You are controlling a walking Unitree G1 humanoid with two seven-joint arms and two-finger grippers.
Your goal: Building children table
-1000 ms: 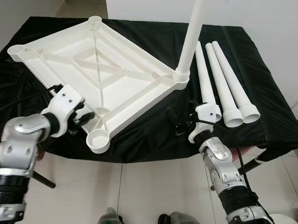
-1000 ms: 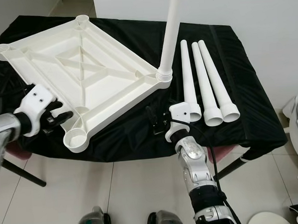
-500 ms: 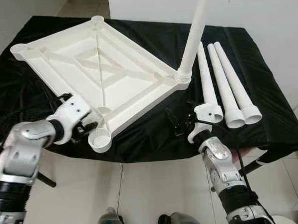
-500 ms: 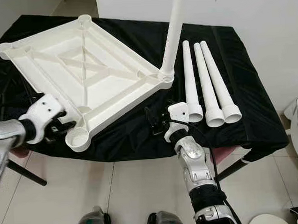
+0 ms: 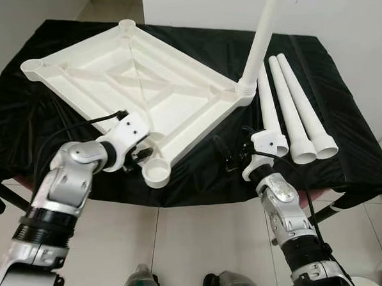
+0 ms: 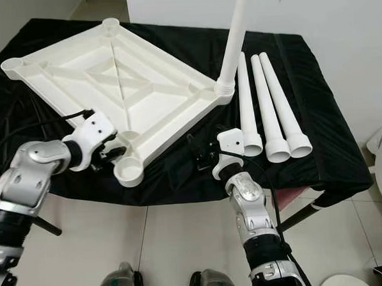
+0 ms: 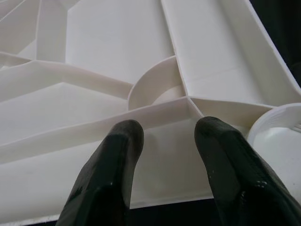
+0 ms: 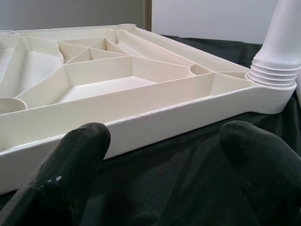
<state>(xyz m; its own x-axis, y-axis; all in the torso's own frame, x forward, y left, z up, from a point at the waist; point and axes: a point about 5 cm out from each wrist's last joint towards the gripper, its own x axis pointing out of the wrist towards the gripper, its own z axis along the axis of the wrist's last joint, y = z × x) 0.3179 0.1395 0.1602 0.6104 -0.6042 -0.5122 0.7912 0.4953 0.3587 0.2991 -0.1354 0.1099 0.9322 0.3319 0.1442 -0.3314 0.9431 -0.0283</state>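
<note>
A white plastic tabletop [image 5: 136,82] lies upside down on a bench [image 5: 345,154] draped in black cloth, its ribbed underside facing up, with a round socket at each corner. One white leg [image 5: 262,40] stands upright in the corner socket on the robot's right, rising out of the top of the head views. Three loose legs [image 5: 292,109] lie side by side on the cloth just to the right of that corner, their wide open ends pointing toward the robot. The near corner socket [image 5: 157,175] sits at the front edge of the bench with nothing in it.

The left end effector [image 7: 164,141] is at the tabletop's near rim, just beside that open socket. In the left wrist view its two black fingers [image 7: 120,150] are spread a little apart and lie over the ribbed surface beside the socket; they close on nothing, and whether they touch the plastic cannot be told.

The right end effector [image 5: 233,157] hovers low over the black cloth at the front of the bench, between the tabletop's edge and the loose legs. In the right wrist view its fingers [image 8: 80,155] stand wide apart, holding nothing, pointed at the tabletop's side wall, with the base of the fitted leg beyond

Pale floor tiles [image 5: 183,246] show below the bench
</note>
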